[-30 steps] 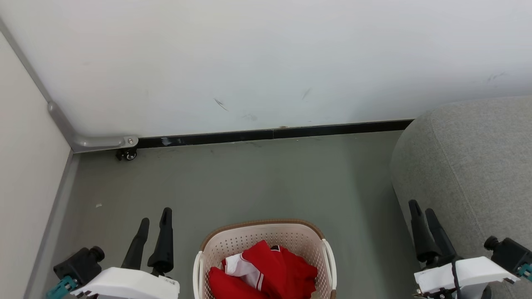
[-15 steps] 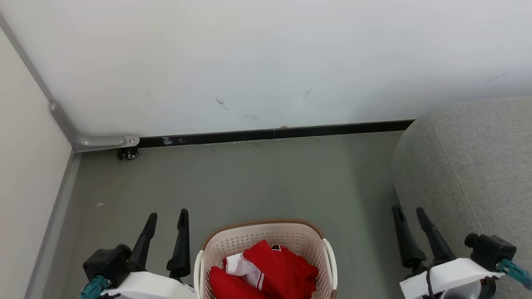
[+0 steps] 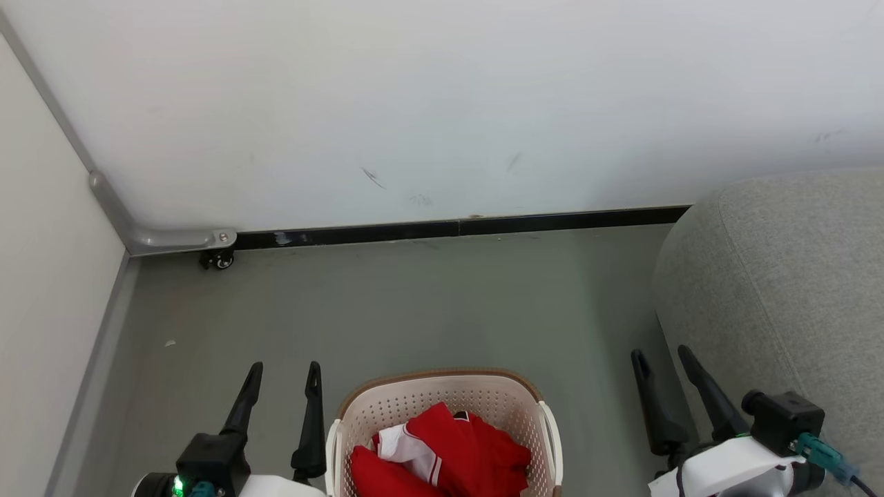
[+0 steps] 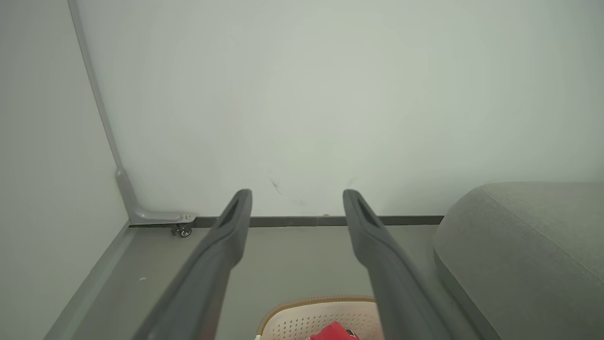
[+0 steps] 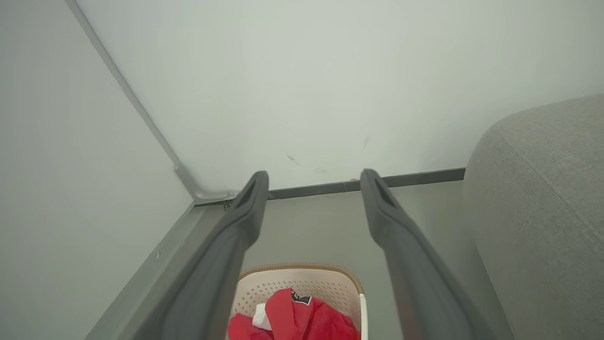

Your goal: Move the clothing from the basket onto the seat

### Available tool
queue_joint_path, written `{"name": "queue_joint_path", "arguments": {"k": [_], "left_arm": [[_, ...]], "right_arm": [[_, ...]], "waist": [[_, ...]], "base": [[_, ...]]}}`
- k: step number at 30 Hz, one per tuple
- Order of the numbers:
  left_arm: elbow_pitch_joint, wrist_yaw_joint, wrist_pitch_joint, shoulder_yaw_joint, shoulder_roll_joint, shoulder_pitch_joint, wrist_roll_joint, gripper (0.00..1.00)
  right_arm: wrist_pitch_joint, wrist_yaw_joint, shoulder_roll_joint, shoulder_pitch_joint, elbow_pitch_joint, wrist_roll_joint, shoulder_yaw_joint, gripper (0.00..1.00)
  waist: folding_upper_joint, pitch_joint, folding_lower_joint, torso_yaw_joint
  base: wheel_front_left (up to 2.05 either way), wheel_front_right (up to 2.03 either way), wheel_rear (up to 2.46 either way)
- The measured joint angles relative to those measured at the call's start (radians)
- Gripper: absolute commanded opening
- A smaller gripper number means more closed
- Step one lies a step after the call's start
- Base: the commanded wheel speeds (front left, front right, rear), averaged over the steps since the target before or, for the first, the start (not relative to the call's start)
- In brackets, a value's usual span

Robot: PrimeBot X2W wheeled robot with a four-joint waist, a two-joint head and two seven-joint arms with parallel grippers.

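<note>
The cream basket (image 3: 442, 385) with a brown rim stands on the floor at the bottom middle of the head view, with red clothing (image 3: 452, 455) with white trim bunched inside. The basket (image 5: 306, 278) and clothing (image 5: 292, 318) also show low in the right wrist view, and the basket (image 4: 302, 316) in the left wrist view. The grey seat (image 3: 780, 290) rises at the right. My left gripper (image 3: 284, 368) hangs open just left of the basket. Between basket and seat, my right gripper (image 3: 661, 353) is open and empty.
A white wall with a black skirting (image 3: 456, 226) closes the back. A grey metal bracket with a small caster wheel (image 3: 219, 259) sits in the left corner beside a pale side panel (image 3: 48, 276). Grey floor (image 3: 428, 304) lies between basket and wall.
Both grippers have drawn inward toward the basket and turned so their fingers appear wider apart. The head view has shifted slightly. The clothing lies as before.
</note>
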Motion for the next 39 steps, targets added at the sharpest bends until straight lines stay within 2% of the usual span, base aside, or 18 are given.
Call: {"name": "queue_joint_path", "arguments": {"k": [15, 39], "left_arm": [[0.003, 0.058, -0.053, -0.017, 0.000, 0.016, 0.179, 1.00], [0.050, 0.098, -0.053, 0.028, -0.012, 0.016, 0.161, 1.00]], "right_arm": [[-0.026, 0.000, 0.002, 0.001, -0.016, -0.216, 0.028, 1.00], [-0.027, 0.000, 0.007, 0.016, -0.024, -0.217, -0.002, 1.00]], "waist": [[0.0000, -0.007, -0.0001, 0.003], [0.0000, -0.003, -0.0002, -0.004]], "base": [[0.00, 0.00, 0.00], [0.00, 0.00, 0.00]]}}
